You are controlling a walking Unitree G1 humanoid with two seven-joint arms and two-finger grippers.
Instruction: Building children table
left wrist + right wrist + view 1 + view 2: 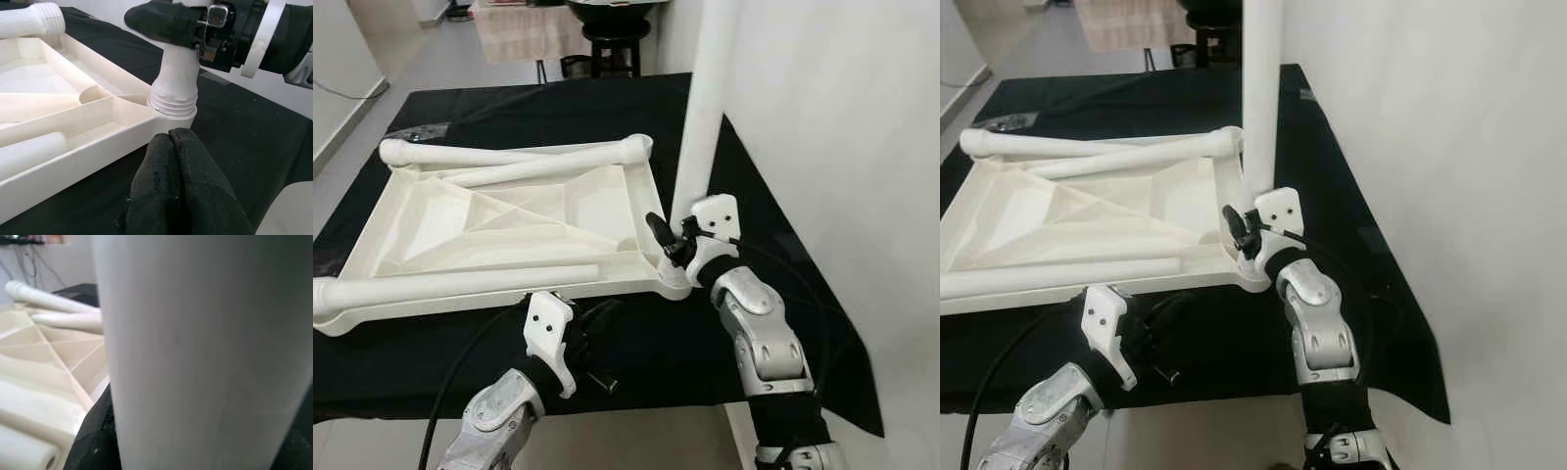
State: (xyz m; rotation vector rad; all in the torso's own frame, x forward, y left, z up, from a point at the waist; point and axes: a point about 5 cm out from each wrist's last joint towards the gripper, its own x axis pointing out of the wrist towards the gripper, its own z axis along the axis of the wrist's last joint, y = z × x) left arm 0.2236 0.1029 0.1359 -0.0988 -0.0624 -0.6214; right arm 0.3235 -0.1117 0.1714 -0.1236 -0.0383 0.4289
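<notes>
A white tabletop lies upside down on the black cloth. One white table leg stands upright in its near right corner socket, threaded end down. My right gripper is shut on this leg just above the socket; up close the leg is a broad white surface. My left gripper is shut with nothing in it, hovering over the cloth just in front of the tabletop's front edge, its fingertips pointing at that corner. Three loose legs lie across the tabletop.
A white wall stands close on the right of the table. A dark stool and draped furniture stand behind the table's far edge. The black cloth hangs over the near edge by my arms.
</notes>
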